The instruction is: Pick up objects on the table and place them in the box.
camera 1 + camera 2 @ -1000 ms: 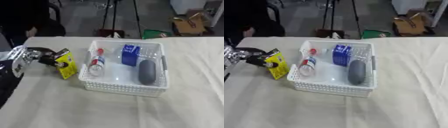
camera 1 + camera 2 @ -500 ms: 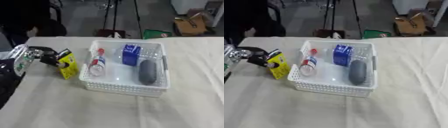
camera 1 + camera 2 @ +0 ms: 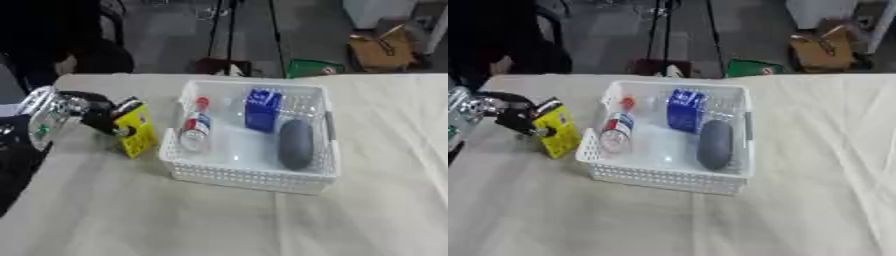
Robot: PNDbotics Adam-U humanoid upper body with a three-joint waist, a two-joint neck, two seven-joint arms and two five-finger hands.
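A yellow packet (image 3: 137, 131) stands tilted just left of the white basket (image 3: 254, 175). My left hand (image 3: 98, 114) comes in from the left edge with its fingers and thumb curled round the packet's upper left side. Its lower corner seems to touch the cloth. Inside the basket lie a bottle with a red cap (image 3: 195, 131), a clear bottle with a blue label (image 3: 262, 109) and a dark grey oval thing (image 3: 295, 143). My right hand shows in neither view.
A cream cloth (image 3: 219, 215) covers the table. Beyond its far edge are a dark floor, tripod legs (image 3: 229, 30), a green thing (image 3: 312, 68) and a cardboard box (image 3: 384, 49). A dark seated figure is at the far left.
The packet and my left hand have barely shifted; the packet stays beside the basket's left wall.
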